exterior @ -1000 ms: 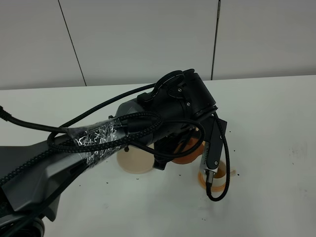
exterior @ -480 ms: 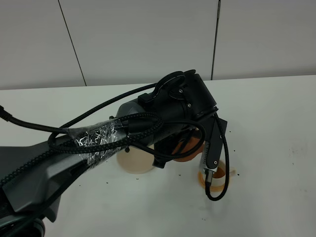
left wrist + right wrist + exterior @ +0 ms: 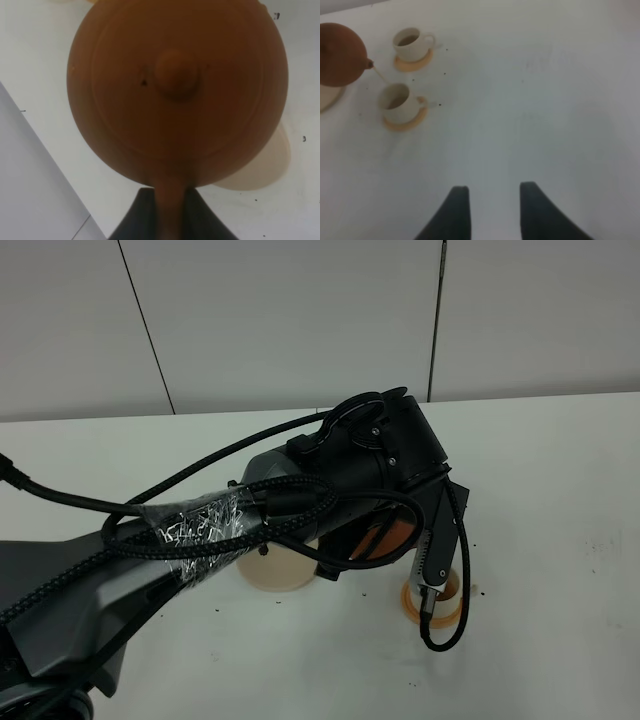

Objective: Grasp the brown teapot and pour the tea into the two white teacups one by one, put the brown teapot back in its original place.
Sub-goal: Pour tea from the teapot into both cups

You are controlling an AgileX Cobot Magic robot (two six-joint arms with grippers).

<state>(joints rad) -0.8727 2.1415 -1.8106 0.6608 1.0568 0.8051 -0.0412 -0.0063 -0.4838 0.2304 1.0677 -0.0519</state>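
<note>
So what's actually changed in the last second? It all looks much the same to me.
Only a little. In the high view the left arm has shifted slightly right and rolled, tilting the brown teapot further. The left gripper stays clamped on its handle, and a thin stream of tea runs into the nearer white teacup. The beige trivet and the coaster haven't moved.

Teapot (image 3: 339, 55) is hanging above the table (image 3: 530, 100), over the trivet (image 3: 327, 100) edge, spout toward the nearer teacup (image 3: 397, 103). Each teacup is sitting on a coaster (image 3: 406, 120); the second teacup (image 3: 411, 43) is standing just behind the first.
</note>
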